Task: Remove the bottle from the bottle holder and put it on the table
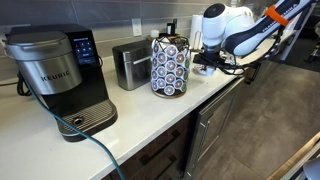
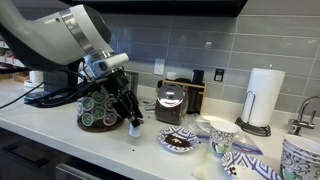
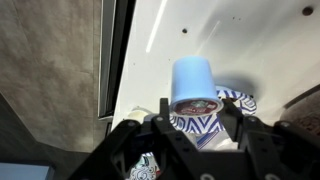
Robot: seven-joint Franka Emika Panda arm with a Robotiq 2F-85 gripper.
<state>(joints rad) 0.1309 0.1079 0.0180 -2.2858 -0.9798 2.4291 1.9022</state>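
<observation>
White table (image 1: 130, 125) with the gripper (image 2: 131, 114) down low and a small light-blue bottle (image 2: 135, 126) at its tips.
Wrist view: bottle (image 3: 191, 80) sat between the 2 dark fingers (image 3: 158, 118), held on both sides. Bottle was out of the pod carousel (image 2: 98, 110), just beside it, base above table level; clear of the surface. Patterned bowl (image 3: 238, 100) lay right behind the bottle in the wrist view, and near it in an exterior view (image 2: 180, 141). Elsewhere on the table: Keurig machine (image 1: 55, 75), steel box (image 1: 130, 65), carousel (image 1: 170, 66) between box and gripper (image 1: 205, 68), paper towel roll (image 2: 265, 95) well apart.
</observation>
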